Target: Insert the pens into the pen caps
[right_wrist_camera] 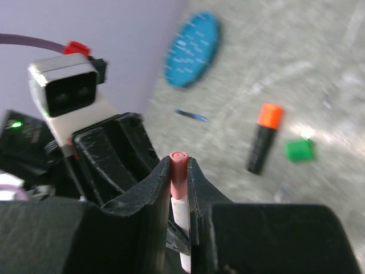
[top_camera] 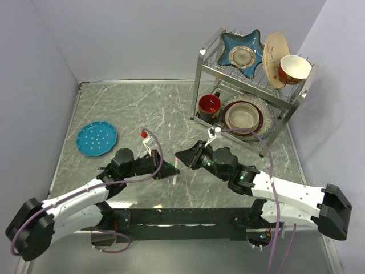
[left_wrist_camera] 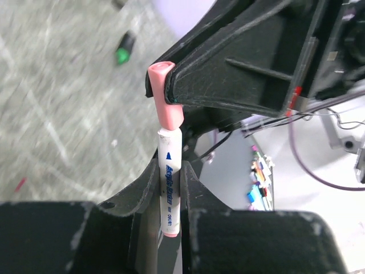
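Left wrist view shows our left gripper (left_wrist_camera: pixel 170 169) pinching the white pen (left_wrist_camera: pixel 169 151) upright, while the right gripper (right_wrist_camera: pixel 178 168) is pressed onto the reddish-pink cap (left_wrist_camera: pixel 165 97), which sits on the pen's tip, above the tabletop (left_wrist_camera: pixel 51 114). We think the cap leans a little against the pen; if we push now, it may jam, or the pen may slide down between the fingers. We cannot tell how deep the tip is inside the cap. The orange-tipped marker (right_wrist_camera: pixel 261 142) and the green cap (right_wrist_camera: pixel 299 149) lying on the tabletop are blurred.
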You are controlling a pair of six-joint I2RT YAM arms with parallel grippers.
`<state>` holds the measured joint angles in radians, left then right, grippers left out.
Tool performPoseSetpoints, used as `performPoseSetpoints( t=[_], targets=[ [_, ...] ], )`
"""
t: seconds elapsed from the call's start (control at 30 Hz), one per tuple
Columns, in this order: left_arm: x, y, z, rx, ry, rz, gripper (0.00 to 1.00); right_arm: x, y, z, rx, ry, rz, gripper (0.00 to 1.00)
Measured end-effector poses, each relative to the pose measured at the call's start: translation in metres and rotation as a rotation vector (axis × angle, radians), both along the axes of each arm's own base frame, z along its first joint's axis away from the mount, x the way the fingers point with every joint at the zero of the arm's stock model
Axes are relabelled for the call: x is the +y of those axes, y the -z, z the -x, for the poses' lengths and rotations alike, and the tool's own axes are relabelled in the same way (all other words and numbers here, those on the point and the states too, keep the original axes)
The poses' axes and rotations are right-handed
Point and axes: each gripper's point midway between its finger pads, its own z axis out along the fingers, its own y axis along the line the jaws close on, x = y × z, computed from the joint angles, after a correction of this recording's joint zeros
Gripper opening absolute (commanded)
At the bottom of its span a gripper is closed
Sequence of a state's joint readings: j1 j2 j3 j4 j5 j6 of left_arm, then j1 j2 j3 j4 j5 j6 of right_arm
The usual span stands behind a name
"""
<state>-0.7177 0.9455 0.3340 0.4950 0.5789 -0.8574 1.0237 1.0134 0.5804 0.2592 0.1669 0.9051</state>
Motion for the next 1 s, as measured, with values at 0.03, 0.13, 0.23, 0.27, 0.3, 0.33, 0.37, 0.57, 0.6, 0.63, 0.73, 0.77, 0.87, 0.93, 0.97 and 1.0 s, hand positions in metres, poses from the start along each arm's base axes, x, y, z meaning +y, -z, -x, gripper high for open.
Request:
performPoseSetpoints(
  t=[0.03, 0.13, 0.23, 0.27, 0.3, 0.33, 0.37, 0.57, 0.6, 0.63, 0.73, 0.77, 0.87, 0.93, 0.97, 1.0],
  targets=[
    [0.000, -0.008, 0.000, -0.016, 0.002, 0.013, 0.01, 0.001, -0.010, 0.001, -0.026, -0.011, -0.023, 0.18],
    [0.002, -0.031, 0.002, -0.064, 0.006, 0.048, 0.01, 0.002, -0.035, 0.005, -0.089, -0.036, -0.087, 0.19],
    [0.004, -0.047, 0.006, -0.106, 0.017, 0.067, 0.01, 0.003, -0.054, 0.012, -0.134, -0.059, -0.135, 0.21],
    [0.004, -0.051, 0.008, -0.115, 0.023, 0.073, 0.01, 0.003, -0.058, 0.014, -0.146, -0.065, -0.146, 0.23],
    [0.004, -0.055, 0.009, -0.125, 0.030, 0.078, 0.01, 0.004, -0.063, 0.016, -0.160, -0.073, -0.157, 0.23],
    [0.005, -0.058, 0.011, -0.131, 0.036, 0.081, 0.01, 0.004, -0.066, 0.018, -0.168, -0.079, -0.164, 0.24],
    [0.005, -0.061, 0.013, -0.136, 0.044, 0.084, 0.01, 0.004, -0.069, 0.020, -0.175, -0.084, -0.170, 0.27],
    [0.007, -0.077, 0.015, -0.180, 0.053, 0.091, 0.01, 0.010, -0.075, 0.041, -0.199, -0.171, -0.170, 0.43],
    [0.007, -0.082, 0.016, -0.192, 0.053, 0.095, 0.01, 0.012, -0.075, 0.046, -0.203, -0.191, -0.168, 0.45],
    [0.008, -0.087, 0.016, -0.203, 0.052, 0.099, 0.01, 0.013, -0.076, 0.051, -0.207, -0.213, -0.164, 0.49],
    [0.011, -0.091, 0.019, -0.222, 0.052, 0.100, 0.01, 0.013, -0.083, 0.059, -0.224, -0.242, -0.172, 0.56],
    [0.012, -0.093, 0.020, -0.228, 0.052, 0.102, 0.01, 0.013, -0.088, 0.060, -0.235, -0.249, -0.175, 0.57],
    [0.016, -0.097, 0.023, -0.256, 0.052, 0.109, 0.01, 0.013, -0.100, 0.066, -0.266, -0.273, -0.180, 0.63],
    [0.018, -0.101, 0.026, -0.272, 0.057, 0.116, 0.01, 0.013, -0.108, 0.068, -0.286, -0.289, -0.179, 0.68],
    [0.018, -0.102, 0.028, -0.278, 0.063, 0.120, 0.01, 0.013, -0.111, 0.069, -0.297, -0.296, -0.175, 0.69],
    [0.019, -0.103, 0.031, -0.283, 0.074, 0.124, 0.01, 0.013, -0.115, 0.070, -0.306, -0.302, -0.172, 0.69]
  ],
)
